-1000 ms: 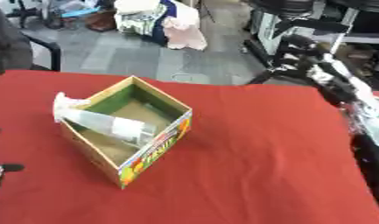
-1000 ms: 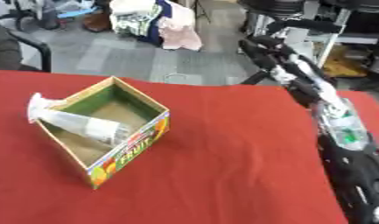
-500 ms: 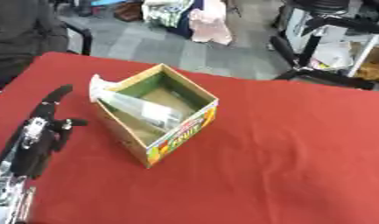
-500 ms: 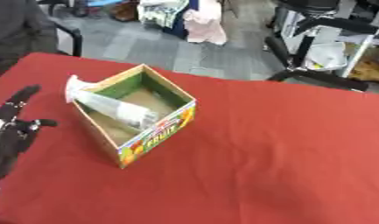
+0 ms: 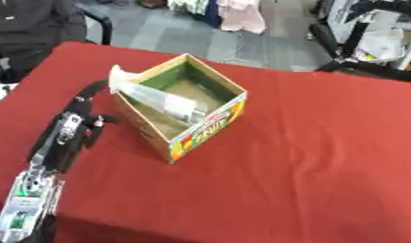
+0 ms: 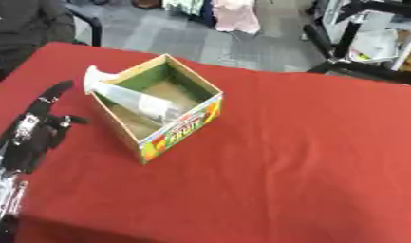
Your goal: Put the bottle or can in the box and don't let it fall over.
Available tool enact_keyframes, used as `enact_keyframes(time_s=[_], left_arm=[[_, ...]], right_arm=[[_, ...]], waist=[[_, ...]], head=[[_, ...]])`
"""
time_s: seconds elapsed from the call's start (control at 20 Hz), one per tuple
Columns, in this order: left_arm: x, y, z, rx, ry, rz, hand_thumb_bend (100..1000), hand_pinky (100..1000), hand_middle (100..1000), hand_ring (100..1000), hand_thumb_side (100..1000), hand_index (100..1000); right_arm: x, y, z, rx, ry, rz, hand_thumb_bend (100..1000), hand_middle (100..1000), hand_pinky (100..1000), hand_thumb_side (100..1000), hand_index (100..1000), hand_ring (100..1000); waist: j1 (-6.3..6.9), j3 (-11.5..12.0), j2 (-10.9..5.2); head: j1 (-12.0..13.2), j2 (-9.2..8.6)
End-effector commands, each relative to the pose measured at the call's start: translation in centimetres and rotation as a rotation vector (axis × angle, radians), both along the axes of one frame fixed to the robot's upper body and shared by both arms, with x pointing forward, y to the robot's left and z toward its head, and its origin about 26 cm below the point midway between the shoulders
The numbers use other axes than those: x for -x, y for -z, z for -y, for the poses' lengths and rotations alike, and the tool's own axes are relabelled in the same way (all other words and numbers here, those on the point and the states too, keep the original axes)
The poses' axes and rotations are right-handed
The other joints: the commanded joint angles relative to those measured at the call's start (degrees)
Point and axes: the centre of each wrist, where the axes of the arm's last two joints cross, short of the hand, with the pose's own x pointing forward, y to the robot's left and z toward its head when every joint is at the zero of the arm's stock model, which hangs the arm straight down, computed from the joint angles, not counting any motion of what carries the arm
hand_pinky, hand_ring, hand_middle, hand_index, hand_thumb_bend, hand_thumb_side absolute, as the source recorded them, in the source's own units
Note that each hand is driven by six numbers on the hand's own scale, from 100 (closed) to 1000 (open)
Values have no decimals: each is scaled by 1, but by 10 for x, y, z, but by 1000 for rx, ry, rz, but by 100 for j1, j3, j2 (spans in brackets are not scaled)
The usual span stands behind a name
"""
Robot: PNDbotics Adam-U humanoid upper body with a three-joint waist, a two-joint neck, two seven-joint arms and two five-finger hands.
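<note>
A clear plastic bottle [image 5: 161, 98] lies slanted inside the open cardboard box [image 5: 207, 133], its wide end sticking out over the box's left corner. The box has a green inside and a printed fruit label on its front wall, and it sits on the red table [image 5: 308, 161]. My left hand [image 5: 74, 124] hovers just left of the box, apart from it. Its fingers [image 5: 88, 93] are straight and point toward the bottle's protruding end, and it holds nothing. My right hand shows in neither view.
My left forearm [image 5: 27, 199] runs down to the lower left corner. A seated person in black [image 5: 30, 23] is beyond the table's far left edge. Chairs, stands and hanging clothes [image 6: 233, 14] fill the floor behind.
The camera has swung left: my right arm has dropped out of view and my left arm has come in beside the box. The bottle lies as before.
</note>
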Motion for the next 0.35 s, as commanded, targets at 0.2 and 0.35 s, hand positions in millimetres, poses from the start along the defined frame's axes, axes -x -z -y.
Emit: enact_keyframes(time_s=[0.2,0.35], left_arm=[[1,2,-4,0,-5,-1,114,701,1000,100,888,992],[1,3,-3,2,0,-3,114,701,1000,100,890,992]], right_arm=[[4,-5,1,39,65,-4,100,1000,856,629,930,1000],[5,-3,2,34,77,-12,100,1000,853,632,926,1000]], waist=[[34,-44,-90],[42,-45,-78]], head=[[-96,65],[-291,126]])
